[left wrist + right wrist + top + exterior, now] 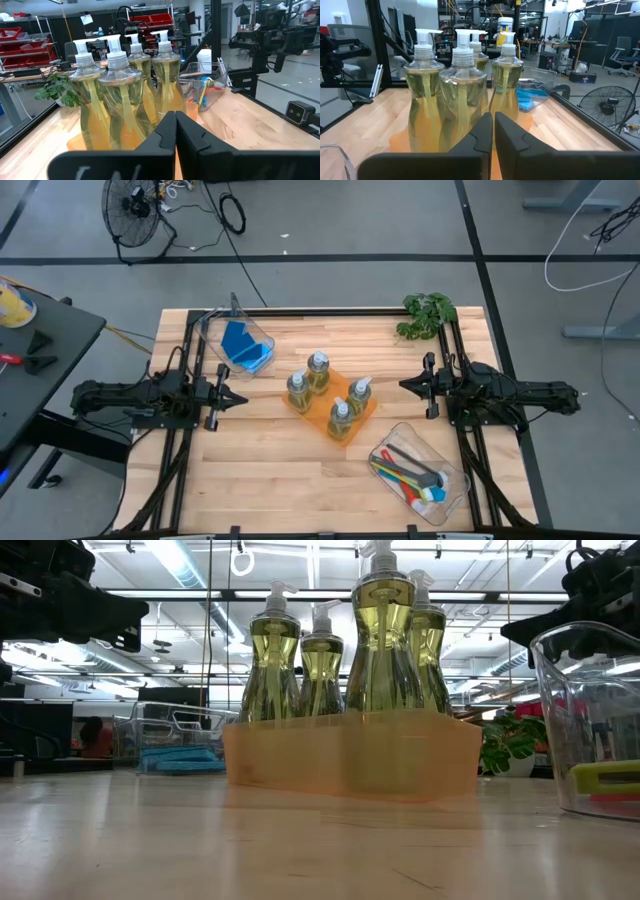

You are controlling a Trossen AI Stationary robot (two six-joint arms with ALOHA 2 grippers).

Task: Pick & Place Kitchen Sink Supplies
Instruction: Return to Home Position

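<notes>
Risk is small now; bottles (pixel 318 372) stand packed in orange bin (pixel 366 413) at centre of worktop (pixel 270 470), sponges (pixel 240 345) binned at 10 o'clock, brushes (pixel 405 470) at 5; left tool (pixel 238 399) at 9 and right tool (pixel 408 385) at 3 are pressed together, empty; an inward swing could topple the tall bottles

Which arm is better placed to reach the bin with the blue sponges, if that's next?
Left. The left gripper sits close beside the sponge bin on its side of the table. The right gripper is across the table, with the soap bottles in between.
</notes>
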